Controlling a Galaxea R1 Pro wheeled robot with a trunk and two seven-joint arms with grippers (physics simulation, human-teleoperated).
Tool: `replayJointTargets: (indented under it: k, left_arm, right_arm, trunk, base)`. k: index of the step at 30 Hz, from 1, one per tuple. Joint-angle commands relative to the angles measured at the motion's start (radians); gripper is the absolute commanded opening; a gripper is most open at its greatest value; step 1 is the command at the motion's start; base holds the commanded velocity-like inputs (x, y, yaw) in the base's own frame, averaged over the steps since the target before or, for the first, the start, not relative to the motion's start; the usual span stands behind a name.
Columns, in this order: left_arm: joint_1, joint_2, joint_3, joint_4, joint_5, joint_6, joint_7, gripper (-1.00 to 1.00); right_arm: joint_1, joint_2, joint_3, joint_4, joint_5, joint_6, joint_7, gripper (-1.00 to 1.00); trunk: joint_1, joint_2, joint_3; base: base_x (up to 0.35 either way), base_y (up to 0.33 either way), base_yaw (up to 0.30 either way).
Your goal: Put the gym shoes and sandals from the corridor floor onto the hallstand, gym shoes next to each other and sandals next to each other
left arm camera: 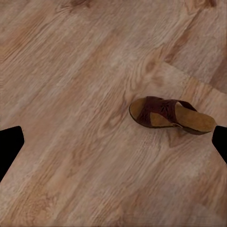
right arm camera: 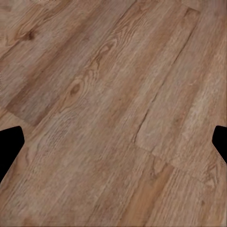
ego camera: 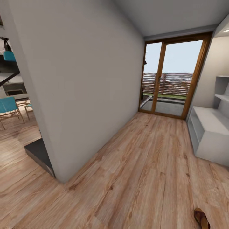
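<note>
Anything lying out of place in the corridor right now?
Yes: one brown sandal lies alone on the wood floor, at the head view's lower right, well short of the pale shoe rack by the right wall. Nothing looks spilled or damaged.

Open floor (ego camera: 143, 165); wall (ego camera: 82, 89) left, hallstand (ego camera: 210, 133) right.

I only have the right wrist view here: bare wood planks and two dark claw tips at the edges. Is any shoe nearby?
Observer: Yes. The left wrist view shows one brown sandal lying flat on the corridor floor.
Operator: Is the left claw holding it?
Observer: No. The left claw is spread wide, with the sandal apart from both tips.
Operator: Is the rack visible?
Observer: Yes, the hallstand stands at the head view's right, nothing visible on it.
</note>
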Motion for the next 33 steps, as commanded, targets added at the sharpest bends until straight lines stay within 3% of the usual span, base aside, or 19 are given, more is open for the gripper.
replayJointTargets:
  k: [1,14,33]
  left_arm:
    - [-0.001,0.001,0.004,0.001,0.001,-0.003,-0.002,1.00]
    - [-0.002,0.004,0.005,0.000,0.002,-0.003,-0.001,1.00]
    - [-0.002,-0.002,0.006,-0.004,0.001,-0.002,0.012,1.00]
  right_arm:
    - [0.000,0.000,0.000,0.001,0.000,-0.003,0.000,1.00]
    - [0.000,0.000,0.000,0.001,0.001,-0.003,0.000,1.00]
    - [0.000,0.000,0.000,0.001,0.001,-0.003,0.000,1.00]
  trunk:
    - [0.000,0.000,-0.001]
    - [0.000,0.000,-0.001]
    - [0.000,0.000,-0.001]
  base:
    - [0.232,-0.198,0.276]
    - [0.210,-0.145,0.276]
    - [0.010,-0.005,0.277]
